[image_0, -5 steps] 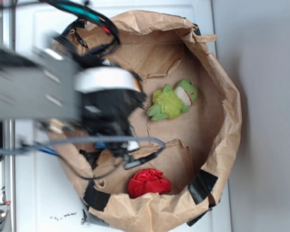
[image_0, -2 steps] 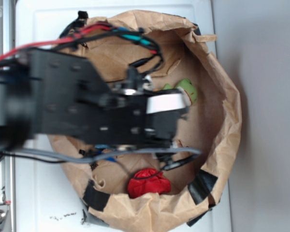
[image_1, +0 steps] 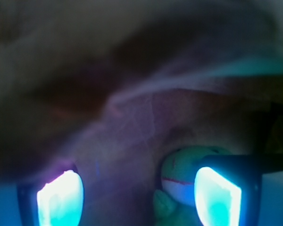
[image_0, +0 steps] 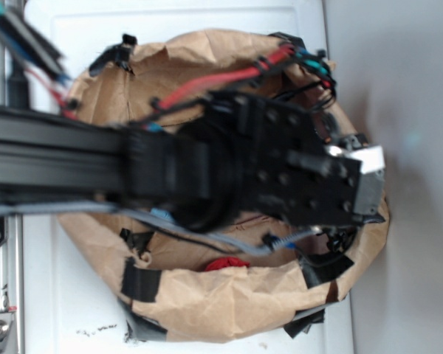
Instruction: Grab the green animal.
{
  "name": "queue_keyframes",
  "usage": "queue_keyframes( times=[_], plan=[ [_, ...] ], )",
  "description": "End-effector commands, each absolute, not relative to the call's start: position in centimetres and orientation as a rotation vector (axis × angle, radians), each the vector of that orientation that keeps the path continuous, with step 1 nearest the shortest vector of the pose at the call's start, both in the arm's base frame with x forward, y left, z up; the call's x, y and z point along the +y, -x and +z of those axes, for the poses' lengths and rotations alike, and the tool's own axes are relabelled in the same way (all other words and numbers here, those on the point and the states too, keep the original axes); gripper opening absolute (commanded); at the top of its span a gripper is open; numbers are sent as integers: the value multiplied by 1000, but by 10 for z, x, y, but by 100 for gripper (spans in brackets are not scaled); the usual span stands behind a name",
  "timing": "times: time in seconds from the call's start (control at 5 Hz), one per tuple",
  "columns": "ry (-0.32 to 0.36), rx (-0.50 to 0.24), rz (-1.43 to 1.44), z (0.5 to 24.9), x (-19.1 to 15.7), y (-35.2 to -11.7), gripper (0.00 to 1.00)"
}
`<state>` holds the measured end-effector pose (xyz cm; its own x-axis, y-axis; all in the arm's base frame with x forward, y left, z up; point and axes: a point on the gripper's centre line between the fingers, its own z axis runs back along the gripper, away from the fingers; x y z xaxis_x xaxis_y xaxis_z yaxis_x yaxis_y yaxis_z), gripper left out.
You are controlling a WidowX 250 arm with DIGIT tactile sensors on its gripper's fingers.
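Observation:
The green animal (image_1: pixel 181 176) is a small plush frog with a white-and-red mouth. In the wrist view it lies on the brown paper floor low and right of centre, just inside the right fingertip (image_1: pixel 217 195). My gripper (image_1: pixel 139 197) is open, its two glowing pads wide apart, with the left fingertip (image_1: pixel 60 197) well clear of the frog. In the exterior view the black arm and gripper (image_0: pixel 354 184) reach down into the paper bag and hide the frog completely.
The crumpled brown paper bag (image_0: pixel 207 310) with black tape patches stands on a white surface; its walls rise all round the gripper. A red cloth-like lump (image_0: pixel 223 263) peeks out at the bag's near side under the arm.
My arm has swung to the right and down into the bag, and now covers the frog in the exterior view. The bag's rim has been pushed out of shape.

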<state>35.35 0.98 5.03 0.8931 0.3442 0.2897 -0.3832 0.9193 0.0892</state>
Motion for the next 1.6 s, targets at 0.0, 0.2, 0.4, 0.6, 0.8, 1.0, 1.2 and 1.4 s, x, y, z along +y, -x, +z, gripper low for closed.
queue_keyframes(
  times=[0.0,0.2,0.4,0.6,0.8,1.0,1.2,1.4],
  plan=[
    [-160,-330,387,59,15,-375,0],
    [-160,-330,387,59,15,-375,100],
    [-160,-330,387,59,15,-375,100],
    [-160,-330,387,59,15,-375,100],
    [-160,-330,387,59,15,-375,100],
    [-79,-305,394,78,28,-357,100],
    [-16,-290,373,94,36,-344,100],
    [9,-305,368,99,39,-338,100]
  ],
)
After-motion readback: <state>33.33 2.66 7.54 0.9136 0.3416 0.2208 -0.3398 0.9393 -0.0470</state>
